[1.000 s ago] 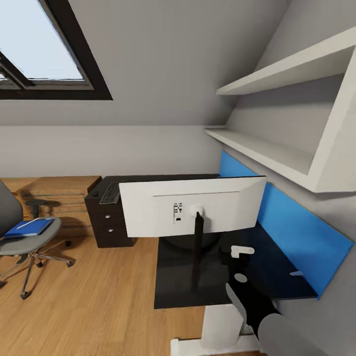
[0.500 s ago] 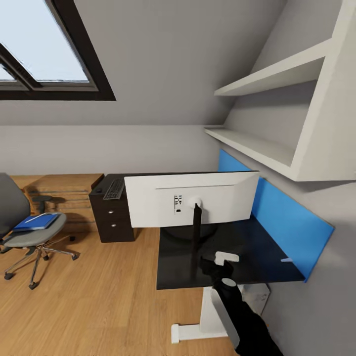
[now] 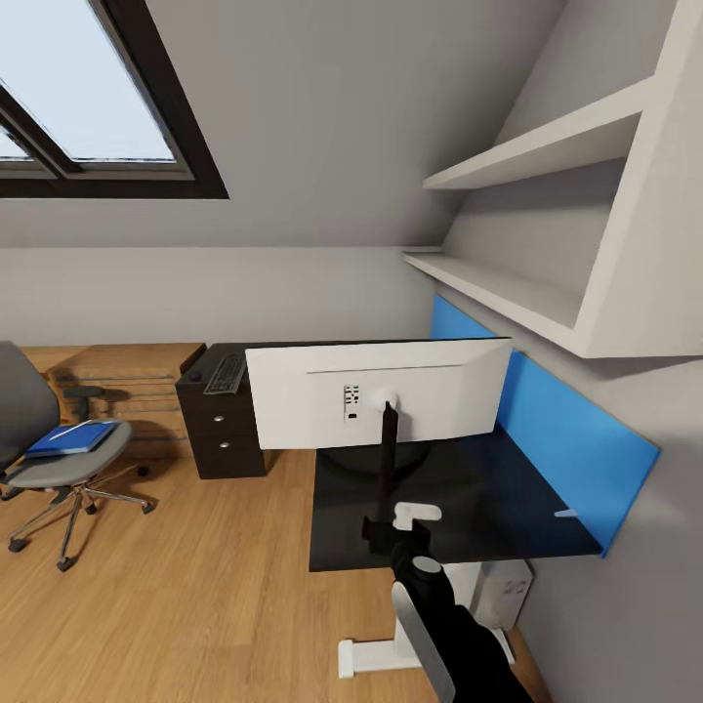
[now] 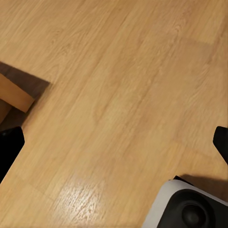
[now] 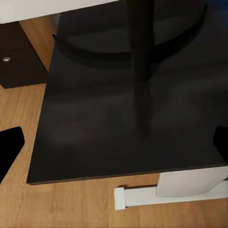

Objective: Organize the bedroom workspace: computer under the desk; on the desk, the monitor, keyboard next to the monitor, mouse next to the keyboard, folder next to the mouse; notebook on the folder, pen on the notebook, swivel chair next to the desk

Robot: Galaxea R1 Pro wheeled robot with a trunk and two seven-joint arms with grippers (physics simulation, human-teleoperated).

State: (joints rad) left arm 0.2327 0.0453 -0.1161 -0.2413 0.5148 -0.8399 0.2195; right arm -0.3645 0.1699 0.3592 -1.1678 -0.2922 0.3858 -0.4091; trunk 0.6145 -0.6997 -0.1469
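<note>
Right gripper (image 3: 389,532) hung wide open over the desk (image 3: 508,508) edge — monitor (image 3: 376,403) stem just ahead, upright.

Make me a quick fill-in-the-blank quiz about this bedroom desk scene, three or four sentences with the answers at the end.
1. The monitor stands on the ____ desk.
2. The blue folder lies on the seat of the ____.
3. The keyboard rests on top of the dark ____ unit.
4. The panel along the wall behind the desk is ____.

Answers: black; swivel chair; drawer; blue
</note>
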